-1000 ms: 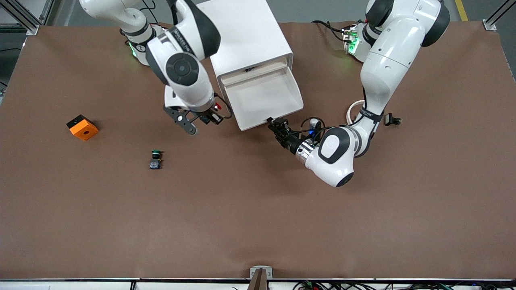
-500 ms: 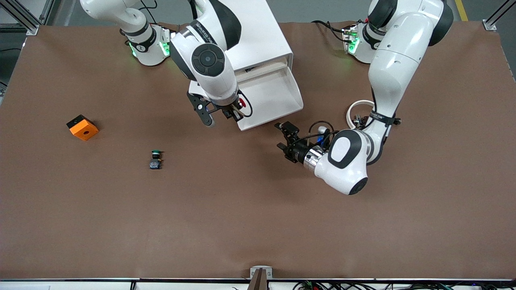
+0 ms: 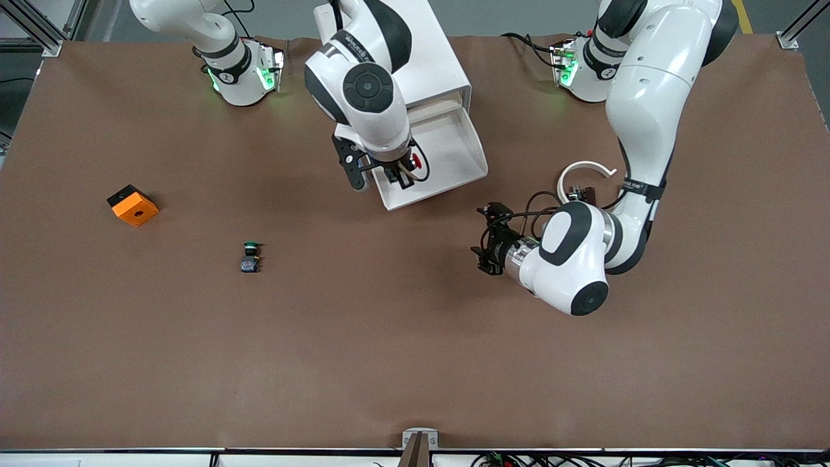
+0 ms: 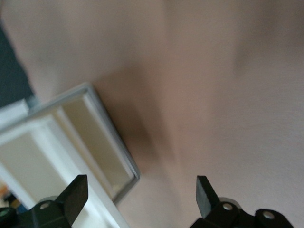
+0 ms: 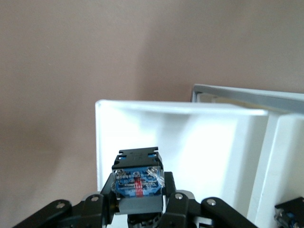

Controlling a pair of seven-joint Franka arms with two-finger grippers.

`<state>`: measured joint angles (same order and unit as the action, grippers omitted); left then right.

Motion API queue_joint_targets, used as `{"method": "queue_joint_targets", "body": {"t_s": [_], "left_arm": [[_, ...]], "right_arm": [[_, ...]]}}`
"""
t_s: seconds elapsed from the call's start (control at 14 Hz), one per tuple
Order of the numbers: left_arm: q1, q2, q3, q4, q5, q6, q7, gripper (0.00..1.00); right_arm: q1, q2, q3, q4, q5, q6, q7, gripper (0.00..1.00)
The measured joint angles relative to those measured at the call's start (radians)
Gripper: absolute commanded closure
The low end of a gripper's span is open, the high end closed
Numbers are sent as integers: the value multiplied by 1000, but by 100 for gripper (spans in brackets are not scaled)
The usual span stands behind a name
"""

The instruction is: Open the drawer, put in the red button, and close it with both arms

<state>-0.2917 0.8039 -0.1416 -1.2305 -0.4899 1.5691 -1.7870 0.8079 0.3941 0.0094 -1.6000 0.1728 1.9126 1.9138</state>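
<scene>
with our right gripper clamped on the red button just over the open drawer's front rim, a release too near that rim could bounce it onto the table, while our left gripper waits open over the table beside the drawer.

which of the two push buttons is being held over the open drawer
The red button, clamped in the right tool above the drawer. The green-capped button sits alone on the table.
</scene>
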Motion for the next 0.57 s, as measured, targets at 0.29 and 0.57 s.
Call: {"method": "queue_joint_targets", "body": {"t_s": [0.29,0.57], "left_arm": [[9,-38,0,10,136,2,144,0],[8,-58,0,27,264,16,239,0]], "right_arm": [[51,38,0,0,1,1,60,87],[60,65,0,0,32,6,73,82]]}}
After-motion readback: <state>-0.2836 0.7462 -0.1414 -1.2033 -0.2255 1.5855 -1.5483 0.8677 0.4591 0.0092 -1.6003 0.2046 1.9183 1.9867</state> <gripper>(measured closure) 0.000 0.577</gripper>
